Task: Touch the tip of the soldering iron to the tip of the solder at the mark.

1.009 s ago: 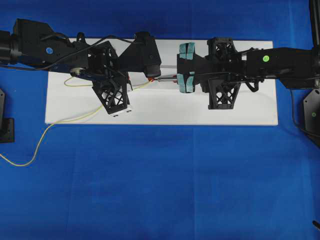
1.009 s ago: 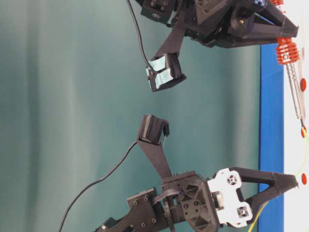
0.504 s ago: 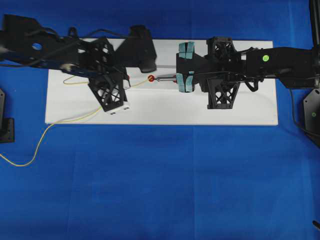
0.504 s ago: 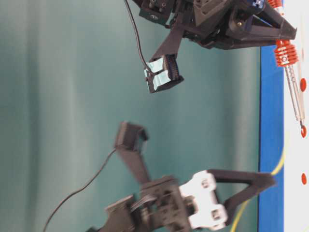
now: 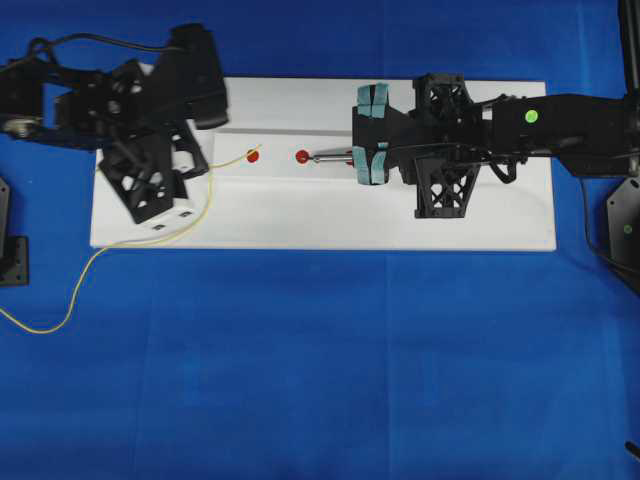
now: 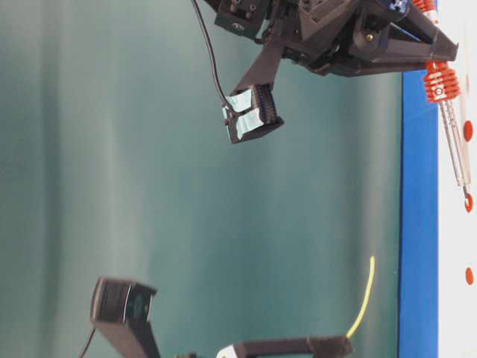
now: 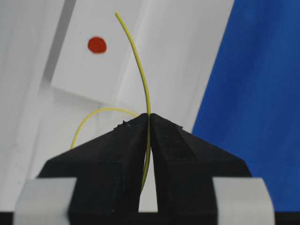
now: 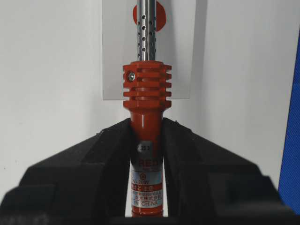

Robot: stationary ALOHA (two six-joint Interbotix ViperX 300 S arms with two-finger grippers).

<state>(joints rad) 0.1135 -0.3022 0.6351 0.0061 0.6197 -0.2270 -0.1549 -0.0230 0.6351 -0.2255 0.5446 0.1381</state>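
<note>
1. Overhead, two red marks showed on the white board [image 5: 480,225]: mark one [image 5: 252,157] and mark two [image 5: 302,156]. One solder [image 5: 205,190] rose toward the first; one soldering iron [image 5: 335,156] reached the second. Likely risk: tips meeting at the wrong dot.
2. Table-level, the solder tip hung in the air off the board, so the thin wire could sway and miss.
3. Left wrist: the left gripper [image 7: 149,117] had its fingers pressed together, pinching the solder, with a long free end that might bend on contact.
4. Right wrist: the right gripper [image 8: 146,126] clamped the iron's orange handle.
</note>
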